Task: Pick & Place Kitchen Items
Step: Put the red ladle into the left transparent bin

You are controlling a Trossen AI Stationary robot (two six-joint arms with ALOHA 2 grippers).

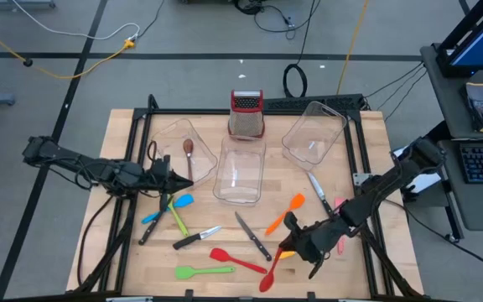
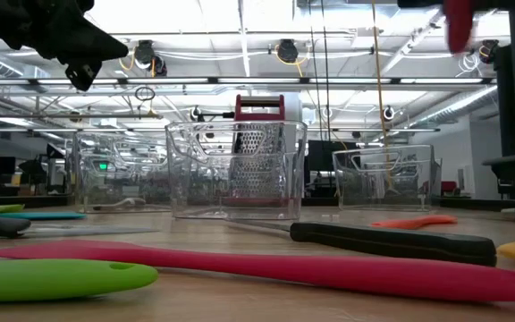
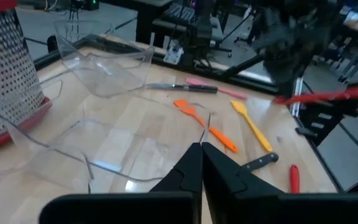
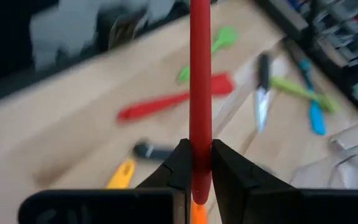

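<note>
Lifting a red spoon clear of the worktop in my right claw.
My right claw is clamped on the spoon's handle near the front right of the worktop, over the orange spatula and the knife; my left claw hangs pinched together and empty beside the left tub. Gripped at one thin point, the long spoon could swivel, slip out, or catch a tub rim on the way in.
</note>
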